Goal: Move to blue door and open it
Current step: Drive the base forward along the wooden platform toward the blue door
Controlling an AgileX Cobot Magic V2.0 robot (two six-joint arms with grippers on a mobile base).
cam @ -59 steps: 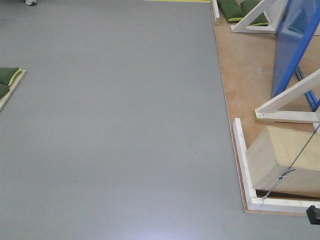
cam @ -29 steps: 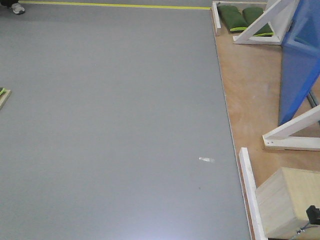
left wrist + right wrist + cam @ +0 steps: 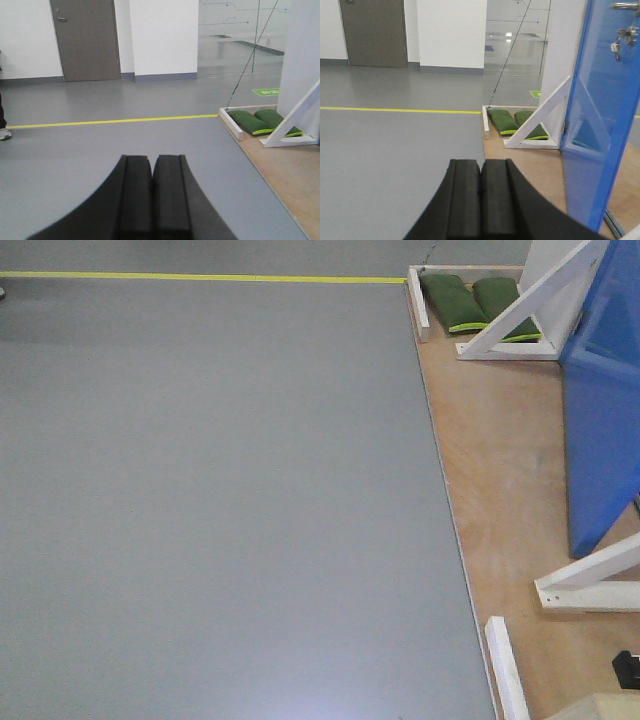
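Comparing the front view with the one from 0.5 s earlier, what is found to have changed?

— The blue door (image 3: 603, 440) is seen larger and lower at the right edge. The yellow line (image 3: 200, 277), which runs away from the door's far end, has dropped further down the view. The wooden box (image 3: 600, 708) near the door's foot has slid almost out at the bottom; only its top edge is left. A small white speck noted earlier on the grey floor (image 3: 220, 500) is gone from sight.

What is placed around the door?

— It is stood on a plywood platform (image 3: 500, 490). A white brace (image 3: 540, 292) is set against its far end, and 2 green cushions (image 3: 455, 302) are laid just beyond that brace.

How is the door shown from the right wrist?

— It (image 3: 600, 130) is seen upright and close on the right, with its lever handle (image 3: 625, 6) at the top edge and keys (image 3: 619, 40) hung just below the handle.

And the 2 claws?

— On the left gripper (image 3: 151, 200) the pads are pressed together and nothing is held. The right gripper (image 3: 480, 205) is likewise closed tight on nothing. Both are kept well apart from the door, the right one being the nearer to it.
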